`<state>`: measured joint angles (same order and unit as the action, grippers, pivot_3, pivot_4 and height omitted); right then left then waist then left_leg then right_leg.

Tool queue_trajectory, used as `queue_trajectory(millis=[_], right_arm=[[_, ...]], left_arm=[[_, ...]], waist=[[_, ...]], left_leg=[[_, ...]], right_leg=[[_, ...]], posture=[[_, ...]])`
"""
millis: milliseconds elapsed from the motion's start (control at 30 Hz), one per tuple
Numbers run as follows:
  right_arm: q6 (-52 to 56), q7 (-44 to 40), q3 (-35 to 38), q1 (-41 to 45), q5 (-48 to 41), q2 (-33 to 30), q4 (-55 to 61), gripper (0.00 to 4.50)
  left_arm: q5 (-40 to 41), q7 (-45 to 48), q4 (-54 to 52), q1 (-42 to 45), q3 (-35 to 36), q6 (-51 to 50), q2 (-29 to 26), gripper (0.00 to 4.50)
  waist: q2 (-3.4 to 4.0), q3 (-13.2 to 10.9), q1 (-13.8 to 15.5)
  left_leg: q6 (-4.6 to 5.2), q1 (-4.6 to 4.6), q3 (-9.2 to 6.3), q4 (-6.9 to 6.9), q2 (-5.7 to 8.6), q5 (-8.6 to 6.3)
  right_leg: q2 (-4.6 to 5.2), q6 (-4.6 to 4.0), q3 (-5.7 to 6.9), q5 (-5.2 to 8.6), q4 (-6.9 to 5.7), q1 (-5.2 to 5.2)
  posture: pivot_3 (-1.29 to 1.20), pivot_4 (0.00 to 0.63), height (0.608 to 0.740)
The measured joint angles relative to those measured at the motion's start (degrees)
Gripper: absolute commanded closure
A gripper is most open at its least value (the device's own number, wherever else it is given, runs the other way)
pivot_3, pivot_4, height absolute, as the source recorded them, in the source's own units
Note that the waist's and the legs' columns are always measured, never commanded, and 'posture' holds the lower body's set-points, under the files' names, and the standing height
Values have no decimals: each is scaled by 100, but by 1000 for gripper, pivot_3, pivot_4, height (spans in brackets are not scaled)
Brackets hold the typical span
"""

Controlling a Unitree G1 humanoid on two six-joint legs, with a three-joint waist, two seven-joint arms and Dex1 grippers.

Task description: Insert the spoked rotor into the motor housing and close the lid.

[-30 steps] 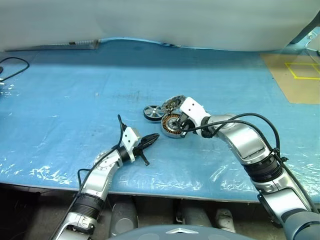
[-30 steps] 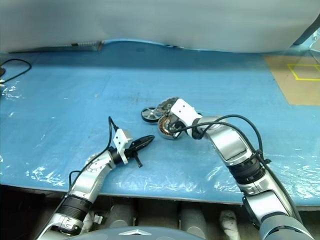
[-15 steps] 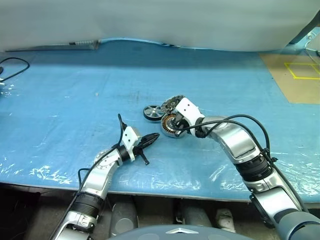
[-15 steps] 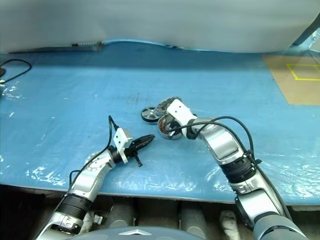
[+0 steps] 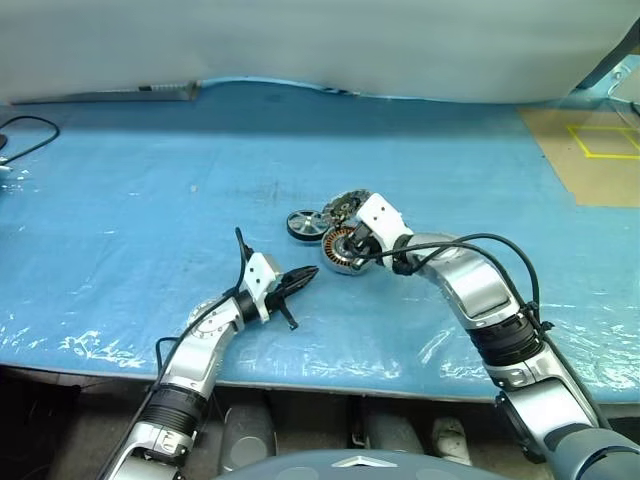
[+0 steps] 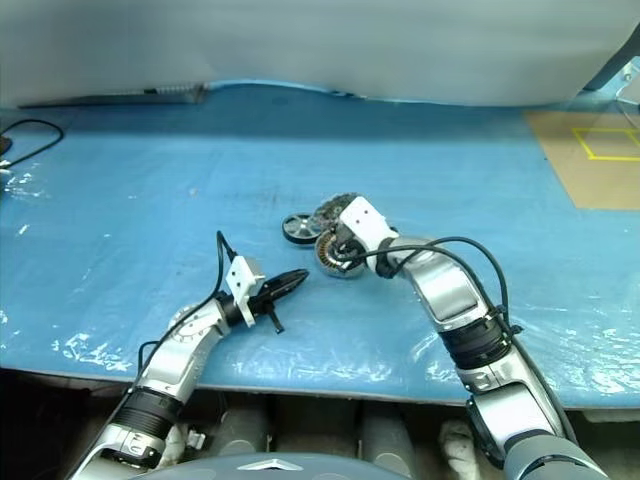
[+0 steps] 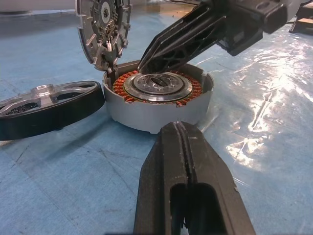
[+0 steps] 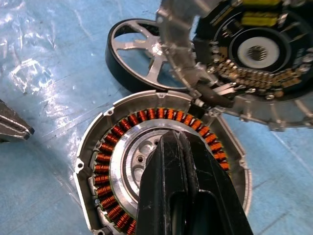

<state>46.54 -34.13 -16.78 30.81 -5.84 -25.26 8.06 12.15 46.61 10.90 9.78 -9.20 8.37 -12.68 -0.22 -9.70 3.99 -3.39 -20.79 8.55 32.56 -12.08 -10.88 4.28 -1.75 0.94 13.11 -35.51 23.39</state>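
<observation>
The motor housing [image 5: 340, 252] lies flat on the blue sheet, its copper windings [image 8: 111, 161] ringing a silver hub. Hinged at its far edge, the lid [image 7: 102, 24] stands tilted up, its inner side showing. To the left, beside the housing, the spoked rotor [image 5: 303, 224] lies flat with a black rim and silver spokes. My right gripper [image 5: 356, 247] is shut and empty, with its tip over the housing's hub; whether it touches I cannot tell. My left gripper [image 5: 312, 271] is shut and empty, pointing level at the housing from a short way in front.
Blue plastic sheeting [image 5: 150, 200] covers the table, crinkled near the front edge. A black cable [image 5: 25, 130] lies at the far left. A brown board with yellow tape [image 5: 600, 150] sits at the back right.
My right forearm has swung in to the left and its wrist has turned a little, while the shut tip stays over the housing. The left arm has not moved.
</observation>
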Motion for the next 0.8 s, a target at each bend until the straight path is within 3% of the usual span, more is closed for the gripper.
queue_trajectory(millis=[433,800], right_arm=[[120,-175,25,-292,-8,-215,227,4478],[-36,-40,-47,-192,104,57,-35,4478]], left_arm=[[-2,0,30,46,-2,0,34,4500],[-30,-10,29,41,-2,0,43,4500]], waist=[[0,0,-1],[0,0,-8]], left_leg=[[0,1,1,-1,1,0],[0,4,1,-1,0,0]], right_leg=[[0,0,-1,0,1,0],[0,0,-3,0,0,-1]], posture=[[0,150,740],[0,150,740]])
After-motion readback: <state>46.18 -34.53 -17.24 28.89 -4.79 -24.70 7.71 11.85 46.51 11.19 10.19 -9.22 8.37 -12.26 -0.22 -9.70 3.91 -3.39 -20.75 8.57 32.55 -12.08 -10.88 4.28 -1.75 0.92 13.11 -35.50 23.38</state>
